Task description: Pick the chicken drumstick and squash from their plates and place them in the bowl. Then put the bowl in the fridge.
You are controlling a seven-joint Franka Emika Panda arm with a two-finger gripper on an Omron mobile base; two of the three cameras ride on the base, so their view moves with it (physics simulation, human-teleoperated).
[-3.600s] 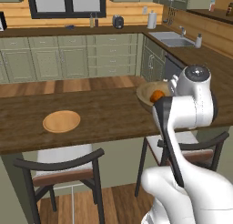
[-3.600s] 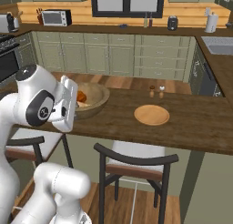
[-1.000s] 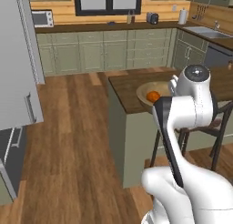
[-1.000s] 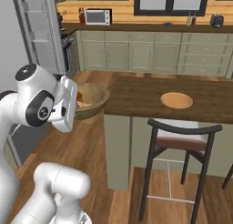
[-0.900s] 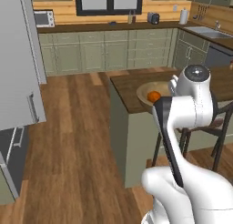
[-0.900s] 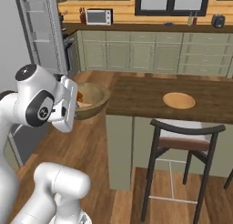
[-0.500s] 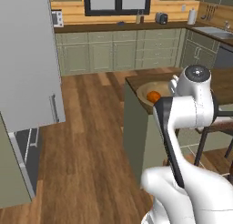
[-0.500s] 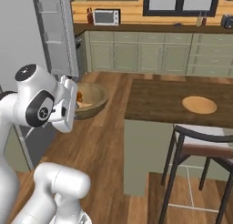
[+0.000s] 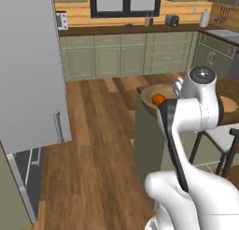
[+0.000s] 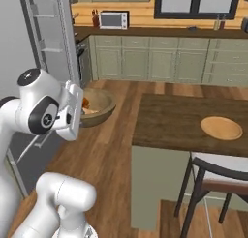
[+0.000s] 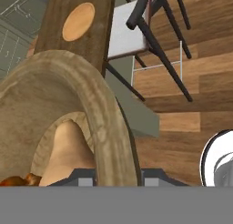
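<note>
In the left base view the fridge [image 9: 30,70] fills the left side, its grey door hanging open over the wood floor [image 9: 98,145]. To its right the bowl [image 9: 156,99] is held up in the air beside the arm, level with the near left corner of the desk [image 9: 231,86], and an orange-brown lump, the drumstick [image 9: 158,99], lies inside it. In the right base view the fridge [image 10: 51,38] stands at the left with white door shelves showing; the bowl [image 10: 97,106] hangs over the floor just right of the arm's head, well apart from the desk [image 10: 179,121], and a bit of the drumstick [image 10: 85,102] peeps over its rim. Farther right, a plate [image 10: 221,127] lies near the desk's front edge, with a chair [image 10: 213,179] below that edge. In the hand view the hand [image 11: 111,175] is clamped on the bowl [image 11: 91,104], its thick rim passing between the two tips. Inside the bowl, at the lower left, lie the drumstick [image 11: 16,181] and, touching it on the right, the pale squash [image 11: 68,150]. Beyond the rim, a plate [image 11: 78,21] sits on the desk [image 11: 73,36], with the chair [image 11: 136,32] to the right of it.
</note>
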